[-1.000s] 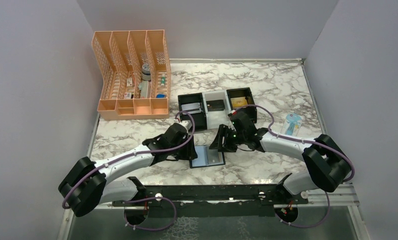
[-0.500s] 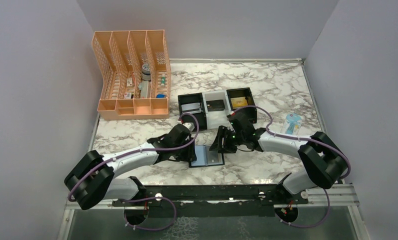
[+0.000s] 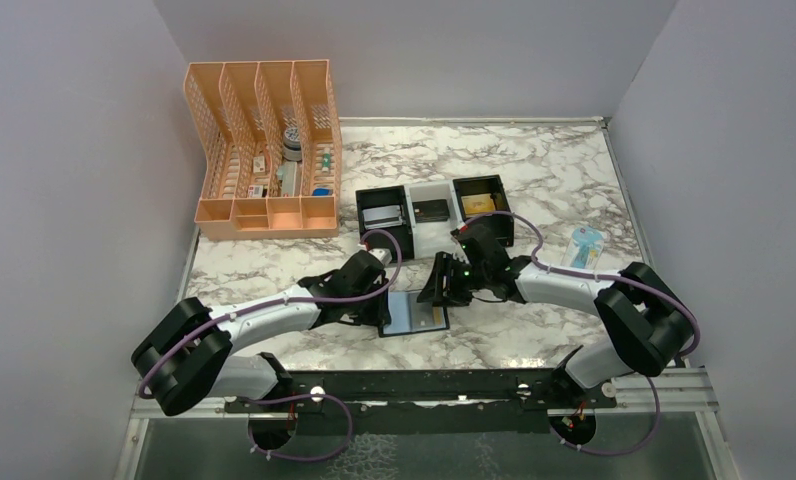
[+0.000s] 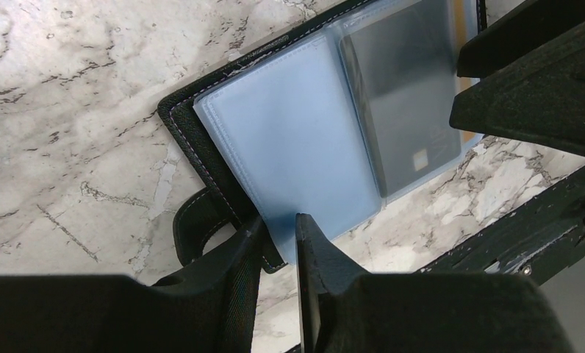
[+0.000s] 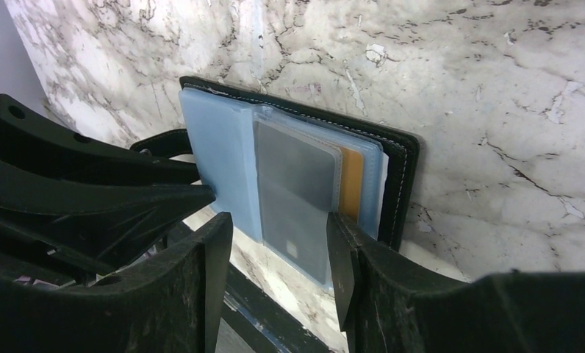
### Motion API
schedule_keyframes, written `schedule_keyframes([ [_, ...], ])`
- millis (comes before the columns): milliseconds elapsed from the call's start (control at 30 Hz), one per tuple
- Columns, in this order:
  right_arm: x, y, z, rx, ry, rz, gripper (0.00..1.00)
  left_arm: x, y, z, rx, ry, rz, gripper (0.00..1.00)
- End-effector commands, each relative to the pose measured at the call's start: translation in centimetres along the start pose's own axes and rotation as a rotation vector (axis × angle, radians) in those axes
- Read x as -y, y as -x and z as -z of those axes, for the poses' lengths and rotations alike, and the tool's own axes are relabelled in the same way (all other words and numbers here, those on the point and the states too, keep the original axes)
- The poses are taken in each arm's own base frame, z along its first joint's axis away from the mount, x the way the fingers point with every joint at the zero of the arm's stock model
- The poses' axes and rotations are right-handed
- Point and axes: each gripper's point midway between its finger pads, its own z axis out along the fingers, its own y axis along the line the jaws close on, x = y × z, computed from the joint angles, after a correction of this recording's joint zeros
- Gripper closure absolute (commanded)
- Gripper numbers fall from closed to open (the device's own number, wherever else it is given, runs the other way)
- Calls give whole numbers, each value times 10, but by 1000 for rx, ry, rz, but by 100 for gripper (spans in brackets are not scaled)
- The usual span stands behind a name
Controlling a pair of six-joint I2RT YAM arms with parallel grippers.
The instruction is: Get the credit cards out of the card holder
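Marble tabletop (image 3: 534, 170) beneath, my left fingers (image 4: 315, 257) had just narrowed onto the card holder (image 4: 289, 140), pinching its nine-o'clock edge seen from above and anchoring it. My right fingers (image 5: 345, 250) gaped around the grey credit card (image 5: 293, 191).

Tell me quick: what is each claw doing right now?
Left claw: nearly shut, pinching the blue-grey leaf edge of the card holder.
Right claw: open, straddling the dark grey card, no clear grip on it.

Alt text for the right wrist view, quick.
Open card holder lies on the marble table, a dark grey card in a clear sleeve showing, an orange card behind it. The right end effector, fingers open, straddles the sleeve's near edge.
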Motion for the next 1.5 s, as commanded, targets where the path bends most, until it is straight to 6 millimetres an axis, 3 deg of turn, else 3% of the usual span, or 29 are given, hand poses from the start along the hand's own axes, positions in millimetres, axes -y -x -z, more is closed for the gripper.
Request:
schedule_keyframes([
  [0, -14, -2, 1, -16, 71, 32, 50, 8, 10, 1, 29, -10, -18, 75],
  [400, -26, 2, 10, 23, 124, 49, 50, 11, 13, 1, 42, -12, -19, 77],
  [1033, -70, -6, 10, -58, 400, 91, 50, 22, 23, 0, 91, -60, -10, 80],
  [1467, -74, -6, 3, -93, 423, 92, 48, 4, 29, 14, 147, 33, 16, 77],
])
